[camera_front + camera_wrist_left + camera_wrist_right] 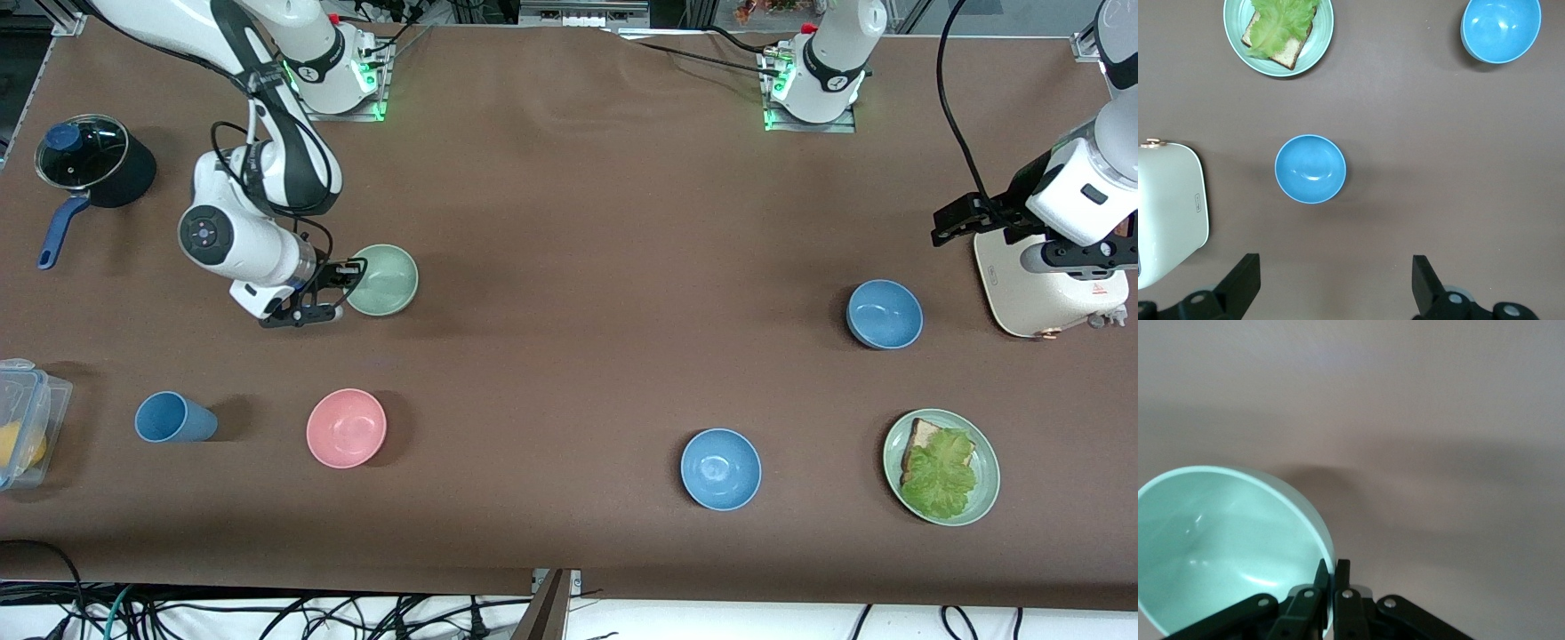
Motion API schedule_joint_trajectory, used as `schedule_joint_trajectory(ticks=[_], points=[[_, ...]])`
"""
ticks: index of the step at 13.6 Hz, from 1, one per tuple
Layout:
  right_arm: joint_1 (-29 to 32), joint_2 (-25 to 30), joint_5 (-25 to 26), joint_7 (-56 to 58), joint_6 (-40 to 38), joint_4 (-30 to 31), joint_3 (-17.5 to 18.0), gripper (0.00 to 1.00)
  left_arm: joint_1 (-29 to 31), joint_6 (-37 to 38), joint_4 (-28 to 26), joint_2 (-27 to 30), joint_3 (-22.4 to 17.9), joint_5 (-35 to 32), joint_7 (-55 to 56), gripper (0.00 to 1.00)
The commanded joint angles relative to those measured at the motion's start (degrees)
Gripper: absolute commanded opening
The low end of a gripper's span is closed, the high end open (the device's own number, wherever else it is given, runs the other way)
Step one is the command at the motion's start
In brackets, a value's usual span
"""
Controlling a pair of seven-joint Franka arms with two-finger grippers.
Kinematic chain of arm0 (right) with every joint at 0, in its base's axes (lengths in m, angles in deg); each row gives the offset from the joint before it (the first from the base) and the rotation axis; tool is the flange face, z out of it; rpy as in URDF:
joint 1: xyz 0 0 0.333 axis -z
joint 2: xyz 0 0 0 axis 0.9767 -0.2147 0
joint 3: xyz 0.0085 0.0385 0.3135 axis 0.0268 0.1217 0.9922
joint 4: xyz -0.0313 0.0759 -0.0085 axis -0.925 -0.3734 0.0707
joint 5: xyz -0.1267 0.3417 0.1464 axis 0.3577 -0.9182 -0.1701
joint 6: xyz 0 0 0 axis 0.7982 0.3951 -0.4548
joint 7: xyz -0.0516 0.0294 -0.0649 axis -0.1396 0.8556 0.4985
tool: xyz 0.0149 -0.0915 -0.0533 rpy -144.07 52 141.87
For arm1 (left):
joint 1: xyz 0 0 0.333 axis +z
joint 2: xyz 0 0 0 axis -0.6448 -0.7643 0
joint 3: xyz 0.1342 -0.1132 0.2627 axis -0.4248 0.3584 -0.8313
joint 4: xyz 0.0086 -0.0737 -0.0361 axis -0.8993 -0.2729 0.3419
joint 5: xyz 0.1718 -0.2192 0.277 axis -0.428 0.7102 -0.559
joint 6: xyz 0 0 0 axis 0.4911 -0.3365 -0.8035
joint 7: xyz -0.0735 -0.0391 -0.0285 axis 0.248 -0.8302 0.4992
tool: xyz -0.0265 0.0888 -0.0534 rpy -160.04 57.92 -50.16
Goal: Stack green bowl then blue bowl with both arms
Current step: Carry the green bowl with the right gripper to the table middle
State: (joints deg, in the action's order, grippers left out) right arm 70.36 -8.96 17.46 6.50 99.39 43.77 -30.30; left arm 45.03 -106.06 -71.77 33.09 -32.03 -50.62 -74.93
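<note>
We have the right gripper (342, 289) pinched on the green bowl (384, 279) by its rim, rim between the jaws, while our left gripper (1331, 283) hovers wide open and empty above the blue bowl (1310, 169), so carrying the green one comes next.

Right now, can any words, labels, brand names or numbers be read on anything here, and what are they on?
None can be read.
The white toaster has a red mark and a small label, both too small to read.
Each arm base bears a small mark, also unreadable.
</note>
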Motion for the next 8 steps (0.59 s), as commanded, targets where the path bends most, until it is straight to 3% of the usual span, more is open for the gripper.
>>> schedule_joint_trajectory(ticks=[1,5,8], points=[[-1.72,-0.84,-0.60,-2.12,-8.85,-10.09,0.46,0.00,0.48,0.62,0.10,0.23,0.23,1.29,-0.34,1.00],[-11.54,-7.24,-0.95,-19.04,-8.60,-19.32,0.46,0.00,0.48,0.62,0.10,0.23,0.23,1.29,-0.34,1.00],[-19.54,-14.54,-5.85,-30.75,-8.17,-27.59,0.46,0.00,0.48,0.62,0.10,0.23,0.23,1.29,-0.34,1.00]])
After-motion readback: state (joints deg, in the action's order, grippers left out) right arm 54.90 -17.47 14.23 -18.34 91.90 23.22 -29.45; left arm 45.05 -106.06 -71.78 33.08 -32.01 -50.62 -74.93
